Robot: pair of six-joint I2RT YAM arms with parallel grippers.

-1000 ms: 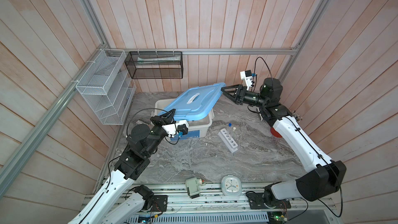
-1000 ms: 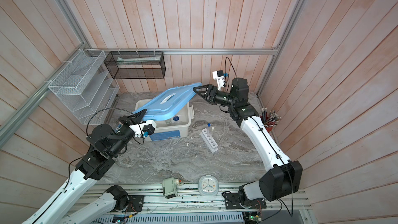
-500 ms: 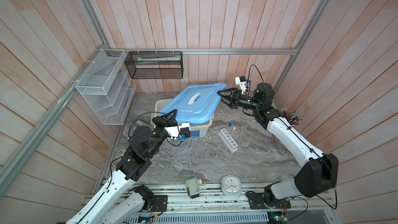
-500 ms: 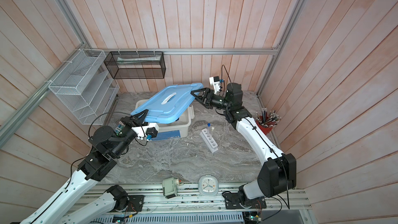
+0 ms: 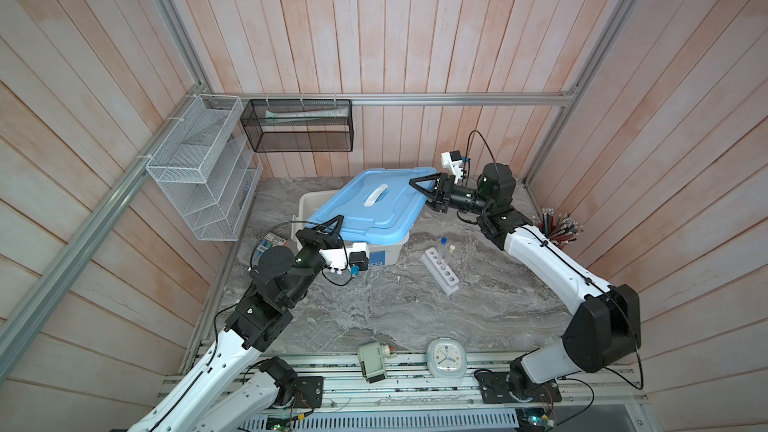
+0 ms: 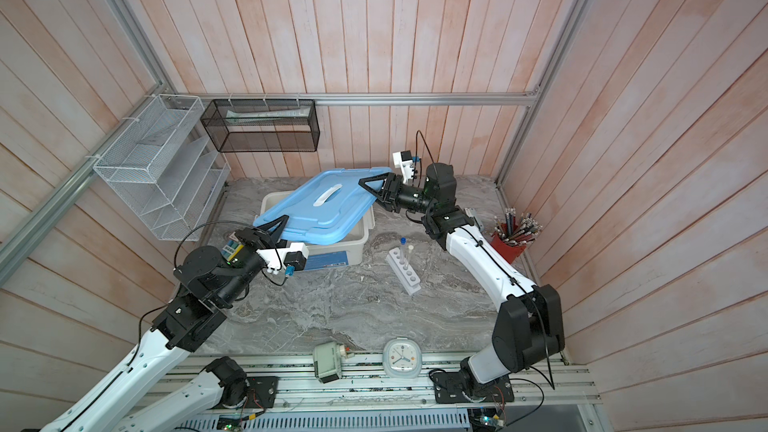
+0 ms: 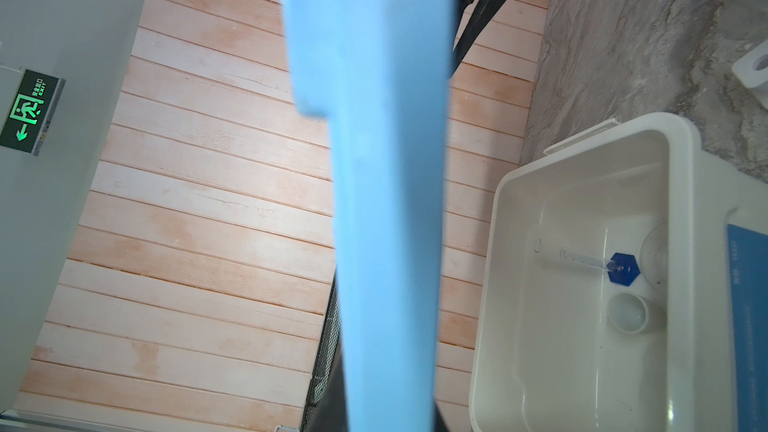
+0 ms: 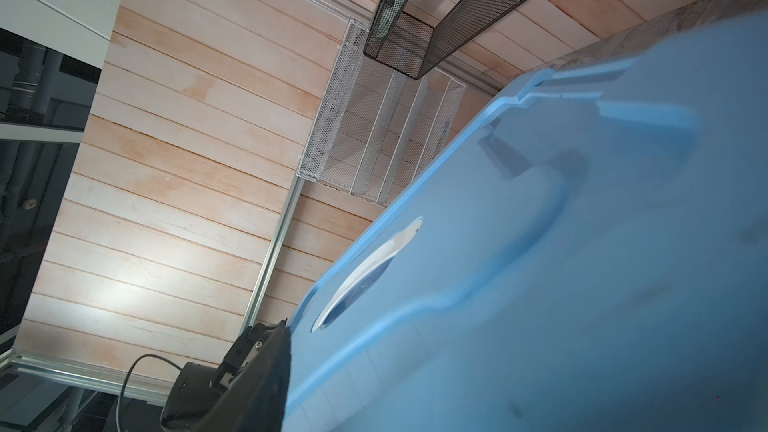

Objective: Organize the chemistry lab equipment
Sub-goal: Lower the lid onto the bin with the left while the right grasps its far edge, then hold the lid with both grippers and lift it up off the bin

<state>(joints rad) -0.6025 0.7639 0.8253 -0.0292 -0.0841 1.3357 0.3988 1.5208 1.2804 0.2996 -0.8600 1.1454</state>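
Note:
A blue lid (image 5: 374, 209) hangs tilted over the white bin (image 5: 390, 249), held at two ends. My left gripper (image 5: 334, 226) is shut on its near-left corner. My right gripper (image 5: 419, 191) is part open around its far-right edge, one finger (image 8: 266, 367) lying on top. Inside the bin (image 7: 490, 243) lie a blue-based clear cylinder (image 7: 622, 268) and a small clear cup (image 7: 628, 312). The white rack (image 5: 440, 270) stands right of the bin with a blue-capped tube (image 5: 443, 240) and a white-capped tube (image 5: 451, 248) in it.
A red cup of pencils (image 5: 557, 230) stands by the right wall. A pale clock (image 5: 445, 358) and a small white device (image 5: 374, 361) sit at the front edge. A white wire shelf (image 5: 199, 184) and a black mesh basket (image 5: 299, 126) hang on the walls.
The right arm has swung left and down, and the lid has dropped from a steep tilt to lie lower over the bin. The right jaws have narrowed. The left gripper kept its hold.

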